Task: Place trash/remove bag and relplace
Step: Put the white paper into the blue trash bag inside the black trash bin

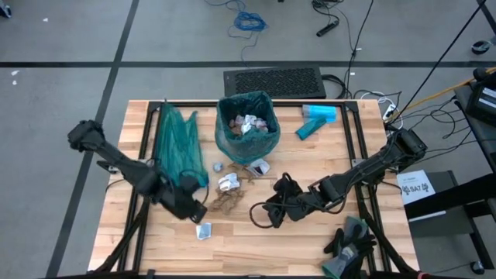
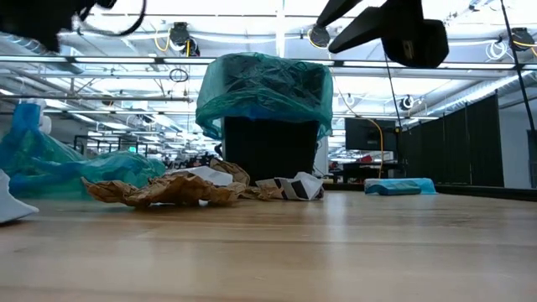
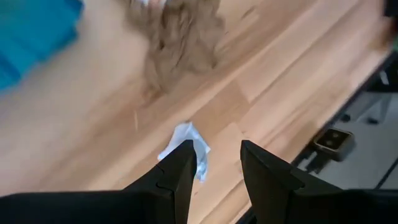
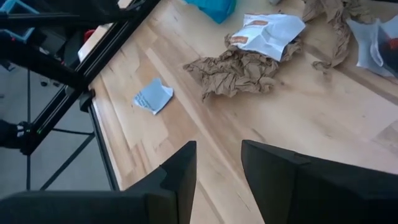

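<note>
High view: two arms; the bin with a green bag holds scraps, and more trash lies in front of it.
Low view: the brown paper and the bin show clearly.
Left wrist: left gripper fingers apart, empty, over one small blue scrap.
Right wrist: right gripper fingers apart, empty.
</note>
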You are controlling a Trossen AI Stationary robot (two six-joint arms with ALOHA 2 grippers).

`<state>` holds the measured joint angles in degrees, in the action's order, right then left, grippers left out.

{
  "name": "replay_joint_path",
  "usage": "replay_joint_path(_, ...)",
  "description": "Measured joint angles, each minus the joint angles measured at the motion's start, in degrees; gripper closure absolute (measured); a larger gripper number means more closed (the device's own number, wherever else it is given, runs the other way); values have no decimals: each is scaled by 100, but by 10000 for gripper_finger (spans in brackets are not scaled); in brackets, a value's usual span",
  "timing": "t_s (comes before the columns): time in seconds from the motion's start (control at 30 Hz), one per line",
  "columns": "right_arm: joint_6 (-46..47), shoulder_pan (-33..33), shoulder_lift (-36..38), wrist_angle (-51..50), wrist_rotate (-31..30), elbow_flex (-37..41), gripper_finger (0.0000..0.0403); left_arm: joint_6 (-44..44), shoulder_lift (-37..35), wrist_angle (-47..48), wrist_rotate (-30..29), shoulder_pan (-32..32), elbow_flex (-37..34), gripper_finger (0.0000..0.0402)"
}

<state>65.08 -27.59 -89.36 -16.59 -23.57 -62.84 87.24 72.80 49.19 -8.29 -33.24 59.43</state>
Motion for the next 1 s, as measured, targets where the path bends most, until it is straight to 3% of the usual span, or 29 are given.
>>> replay_joint_path(0.33,-46,-328,0,-1,192,1,282,1864,870,-1618,-55,-626,-815,270)
replay_joint_path(0.67,3,-693,0,-6,299,1,282,2386,1874,-2399,139,-637,-862,270)
replay_joint_path(0.8,22,-825,0,-45,299,1,282,2346,1753,-2831,-73,-662,-825,270)
replay_joint_path(1.0,67,-866,0,-185,297,0,282,2349,1508,-2473,-380,-660,-713,270)
